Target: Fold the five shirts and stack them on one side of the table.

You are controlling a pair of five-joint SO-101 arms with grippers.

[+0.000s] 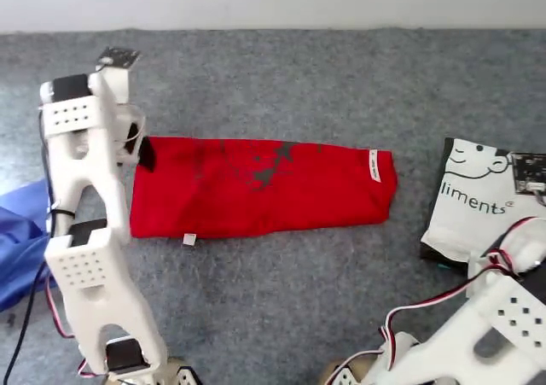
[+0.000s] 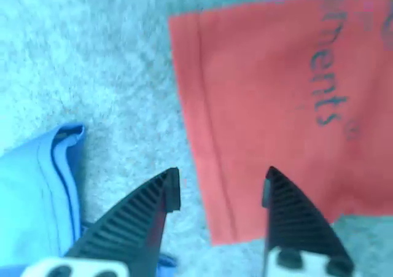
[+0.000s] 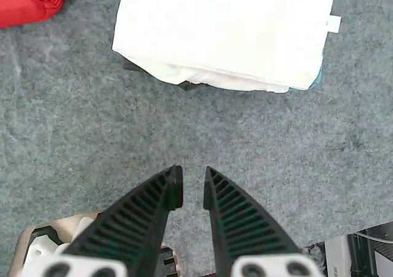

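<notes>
A red shirt (image 1: 256,189), folded into a long strip, lies across the middle of the grey table (image 1: 341,78). My left gripper (image 1: 143,153) hovers at its left end. In the left wrist view that gripper (image 2: 222,185) is open, its fingertips straddling the hemmed corner of the red shirt (image 2: 276,105) with nothing held. A blue shirt (image 1: 19,236) lies bunched at the table's left edge, also beside the left finger (image 2: 37,191). A folded white shirt (image 1: 473,201) tops a small stack at the right. My right gripper (image 3: 193,182) is slightly open and empty, over bare table short of that stack (image 3: 227,31).
Under the white shirt, dark and teal fabric edges (image 3: 184,83) peek out. The left arm's white body (image 1: 85,257) stands along the left side and the right arm (image 1: 478,325) fills the lower right corner. Bare grey cloth lies behind and in front of the red shirt.
</notes>
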